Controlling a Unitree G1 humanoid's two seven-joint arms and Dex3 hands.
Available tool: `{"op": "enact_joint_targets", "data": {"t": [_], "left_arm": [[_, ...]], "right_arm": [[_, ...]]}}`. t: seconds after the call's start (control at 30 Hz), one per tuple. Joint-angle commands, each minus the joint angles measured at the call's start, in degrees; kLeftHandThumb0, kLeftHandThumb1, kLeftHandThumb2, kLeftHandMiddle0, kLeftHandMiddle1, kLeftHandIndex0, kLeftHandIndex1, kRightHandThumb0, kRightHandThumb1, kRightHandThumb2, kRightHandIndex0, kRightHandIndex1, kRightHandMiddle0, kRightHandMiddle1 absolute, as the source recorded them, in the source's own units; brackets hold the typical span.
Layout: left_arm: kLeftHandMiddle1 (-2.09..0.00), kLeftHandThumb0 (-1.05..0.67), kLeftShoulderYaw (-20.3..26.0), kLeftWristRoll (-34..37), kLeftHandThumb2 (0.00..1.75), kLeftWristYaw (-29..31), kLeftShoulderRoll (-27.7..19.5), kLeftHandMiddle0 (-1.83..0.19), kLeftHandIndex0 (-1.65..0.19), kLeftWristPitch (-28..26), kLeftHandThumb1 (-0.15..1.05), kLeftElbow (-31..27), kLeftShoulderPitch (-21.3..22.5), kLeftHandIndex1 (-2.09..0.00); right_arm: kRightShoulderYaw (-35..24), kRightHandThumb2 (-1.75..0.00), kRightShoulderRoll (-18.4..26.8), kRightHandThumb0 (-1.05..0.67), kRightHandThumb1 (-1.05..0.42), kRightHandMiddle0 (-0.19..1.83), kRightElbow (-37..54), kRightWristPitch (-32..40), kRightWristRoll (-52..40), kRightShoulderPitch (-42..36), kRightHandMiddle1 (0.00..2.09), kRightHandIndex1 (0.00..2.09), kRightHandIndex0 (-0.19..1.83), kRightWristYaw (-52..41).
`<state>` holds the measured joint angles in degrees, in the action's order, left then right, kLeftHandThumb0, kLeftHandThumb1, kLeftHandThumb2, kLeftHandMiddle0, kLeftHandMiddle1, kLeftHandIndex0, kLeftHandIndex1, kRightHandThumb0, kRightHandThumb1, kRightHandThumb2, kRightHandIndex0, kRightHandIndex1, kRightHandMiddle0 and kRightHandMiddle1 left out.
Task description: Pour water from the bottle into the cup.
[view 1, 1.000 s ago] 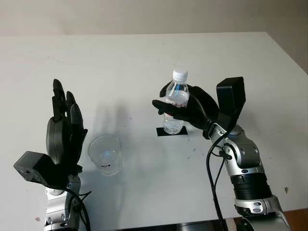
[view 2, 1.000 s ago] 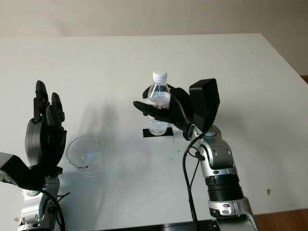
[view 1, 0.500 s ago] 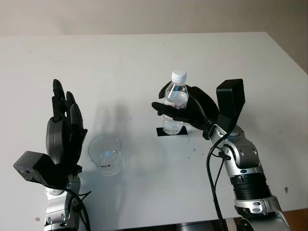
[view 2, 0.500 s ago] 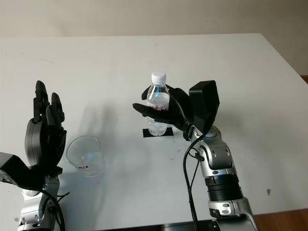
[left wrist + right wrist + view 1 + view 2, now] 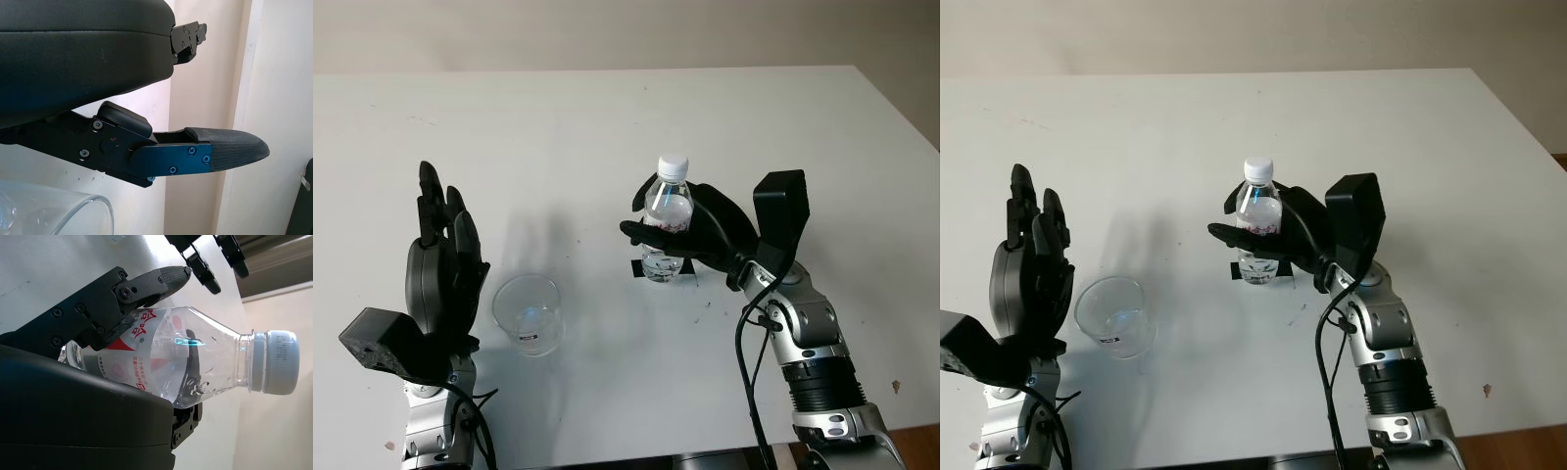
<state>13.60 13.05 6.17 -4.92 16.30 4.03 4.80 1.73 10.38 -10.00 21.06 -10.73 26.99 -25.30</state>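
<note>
A clear plastic water bottle (image 5: 667, 215) with a white cap and a red-and-white label stands upright near the table's middle, over a small black square mark (image 5: 643, 270). My right hand (image 5: 690, 233) is shut on the bottle; in the right wrist view its fingers (image 5: 142, 286) wrap the bottle (image 5: 195, 357) around the label. A clear cup (image 5: 528, 313) stands upright on the table to the left of the bottle. My left hand (image 5: 442, 264) is open, raised just left of the cup; the cup's rim (image 5: 58, 205) lies close to it in the left wrist view.
The white table (image 5: 607, 127) stretches far back behind both objects. Its right edge (image 5: 901, 108) runs diagonally at the upper right, and the front edge lies near my arms.
My right hand has carried the bottle slightly toward me and to the left, lower in the picture. The left hand and the cup have not moved.
</note>
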Motion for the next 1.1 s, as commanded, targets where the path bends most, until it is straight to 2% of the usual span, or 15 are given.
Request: {"op": "enact_joint_targets", "data": {"t": [0.0,0.23,0.3,0.37,0.5,0.57,0.6,0.7,0.73,0.97,1.0,1.07], "left_arm": [[0.0,-0.88,-0.06,0.14,0.5,0.24,-0.23,0.15,0.19,-0.07,1.05,-0.68,0.12,0.0],[0.0,-0.89,0.11,0.33,0.5,0.59,-0.51,0.15,0.19,0.07,1.05,-0.36,0.15,0.0],[0.0,-0.88,0.09,0.34,0.5,0.59,-0.48,0.15,0.19,-0.13,1.05,-0.65,0.03,0.0],[0.0,-0.88,0.1,0.32,0.5,0.42,-0.35,0.15,0.19,-0.23,1.05,-0.78,0.04,0.0],[0.0,-0.89,0.08,0.17,0.5,0.22,-0.33,0.15,0.19,-0.49,1.05,-0.91,0.09,0.0],[0.0,-0.89,0.16,0.31,0.49,0.5,-0.42,0.15,0.19,-0.28,1.05,-0.66,0.09,0.0],[0.0,-0.89,0.18,0.37,0.49,0.62,-0.47,0.15,0.19,-0.2,1.05,-0.54,0.11,0.0],[0.0,-0.88,0.17,0.4,0.5,0.71,-0.53,0.15,0.19,-0.34,1.05,-0.64,0.11,0.0],[0.0,-0.88,0.18,0.41,0.5,0.77,-0.56,0.15,0.19,-0.32,1.05,-0.63,0.12,0.0],[0.0,-0.89,0.27,0.34,0.49,0.65,-0.7,0.14,0.19,-0.77,1.05,-0.56,0.18,0.0],[0.0,-0.89,0.27,0.27,0.49,0.66,-0.74,0.14,0.19,-0.7,1.05,-0.52,0.17,0.0],[0.0,-0.88,0.24,-0.01,0.5,0.49,-0.76,0.14,0.19,-0.68,1.05,-0.66,0.14,0.0]], "right_arm": [[0.1,-0.34,0.63,-0.35,-1.05,0.21,-0.8,-1.57,0.4,-1.04,2.09,2.09,0.8,-0.59],[0.41,-0.33,0.89,-0.36,-1.05,0.18,-3.3,-5.08,1.57,-1.66,2.09,2.09,0.79,-1.6],[0.35,-0.3,0.9,-0.38,-1.05,0.1,-3.96,-5.99,1.78,-1.71,2.09,2.09,0.71,-1.73],[0.06,-0.24,0.74,-0.42,-1.05,0.01,-4.5,-6.66,1.68,-1.82,2.09,2.09,0.52,-1.67],[-0.18,-0.09,0.99,-0.52,-1.04,-0.15,-4.74,-7.67,1.78,-2.27,2.09,2.09,-0.03,-1.57],[-0.03,-0.06,1.47,-0.55,-1.01,-0.18,-4.7,-7.99,2.11,-2.58,2.06,2.09,-0.15,-1.76],[-0.02,-0.05,1.69,-0.58,-1.0,-0.19,-4.82,-8.23,2.17,-2.75,1.95,2.06,-0.17,-2.04],[-0.43,-0.05,2.05,-0.59,-0.97,-0.19,-5.26,-8.5,1.49,-3.2,1.69,1.81,-0.19,-3.28],[-0.44,-0.05,2.18,-0.61,-0.97,-0.19,-5.46,-9.07,1.57,-3.37,1.59,1.67,-0.19,-3.53],[-0.28,-0.05,2.94,-0.66,-0.92,-0.19,-6.08,-11.78,2.34,-4.47,1.21,1.21,-0.19,-3.75],[-0.08,-0.05,3.18,-0.67,-0.92,-0.19,-5.72,-12.26,2.84,-4.81,1.15,1.1,-0.19,-3.59],[0.33,-0.05,3.81,-0.69,-0.92,-0.17,-5.09,-13.71,3.75,-5.53,0.84,0.66,-0.15,-3.91]]}}
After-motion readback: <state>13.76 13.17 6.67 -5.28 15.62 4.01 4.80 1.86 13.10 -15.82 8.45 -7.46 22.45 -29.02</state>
